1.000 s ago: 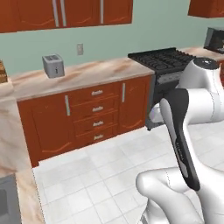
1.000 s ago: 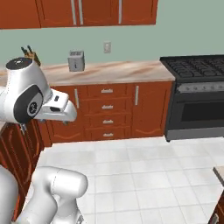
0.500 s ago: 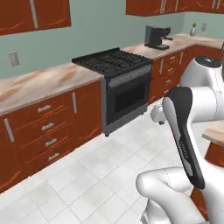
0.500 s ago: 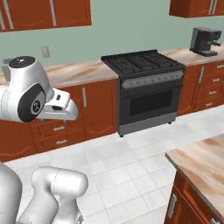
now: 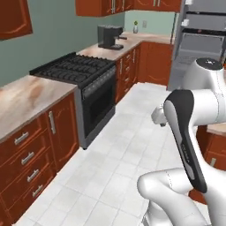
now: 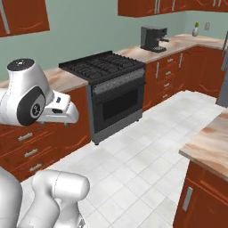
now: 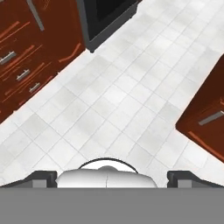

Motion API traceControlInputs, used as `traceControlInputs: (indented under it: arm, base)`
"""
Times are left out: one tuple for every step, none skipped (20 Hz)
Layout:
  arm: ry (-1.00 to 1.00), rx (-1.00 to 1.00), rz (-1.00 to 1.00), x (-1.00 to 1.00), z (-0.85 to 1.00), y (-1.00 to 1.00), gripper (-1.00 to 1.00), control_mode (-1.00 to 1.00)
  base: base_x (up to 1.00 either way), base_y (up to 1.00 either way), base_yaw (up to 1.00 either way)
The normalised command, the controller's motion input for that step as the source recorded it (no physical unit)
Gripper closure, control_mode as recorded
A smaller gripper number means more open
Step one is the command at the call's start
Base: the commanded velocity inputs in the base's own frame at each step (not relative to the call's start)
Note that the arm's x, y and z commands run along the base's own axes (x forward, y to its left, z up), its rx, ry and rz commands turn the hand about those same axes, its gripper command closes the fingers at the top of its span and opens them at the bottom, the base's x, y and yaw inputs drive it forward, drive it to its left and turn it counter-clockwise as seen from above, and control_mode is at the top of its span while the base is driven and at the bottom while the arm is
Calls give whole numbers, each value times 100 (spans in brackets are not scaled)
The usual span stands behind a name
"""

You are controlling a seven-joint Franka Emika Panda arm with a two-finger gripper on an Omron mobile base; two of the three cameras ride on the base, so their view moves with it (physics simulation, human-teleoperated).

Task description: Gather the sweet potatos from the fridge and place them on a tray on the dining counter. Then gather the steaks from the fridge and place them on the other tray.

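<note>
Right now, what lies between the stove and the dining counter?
Bare white tile floor, seen in the right base view: the stove stands against the wall, the dining counter at the right, nothing between.

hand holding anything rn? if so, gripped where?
Nothing held. In the hand view the hand is open, its dark fingertips wide apart over bare white tiled floor.

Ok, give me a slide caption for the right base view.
Robot arm faces a black stove and coffee maker along red-brown cabinets, a tan counter corner at right.

White tiled floor [image 5: 119, 163], red-brown cabinets [image 6: 31, 147], black stove [image 6: 111, 84], coffee machine [image 6: 152, 38], pale green wall [image 5: 57, 31].
</note>
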Motion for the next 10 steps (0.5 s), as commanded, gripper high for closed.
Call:
traceControlInputs:
  arm:
    - [0,0,0,0,0,0,-100,100]
    - [0,0,0,0,0,0,-100,100]
    - [0,0,0,0,0,0,-100,100]
    - [0,0,0,0,0,0,-100,100]
    - [0,0,0,0,0,0,-100,100]
    - [0,0,0,0,0,0,-100,100]
    - [0,0,0,0,0,0,-100,100]
    - [0,0,0,0,0,0,-100,100]
    - [0,0,0,0,0,0,-100,100]
    - [0,0,0,0,0,0,-100,100]
  base:
    - [21,100,-53]
    - [24,100,-53]
    - [24,100,-53]
    - [27,100,-52]
    - [36,100,-50]
    - [42,100,-46]
    - [44,100,-48]
    - [46,100,-51]
    - [52,100,-55]
    - [45,100,-57]
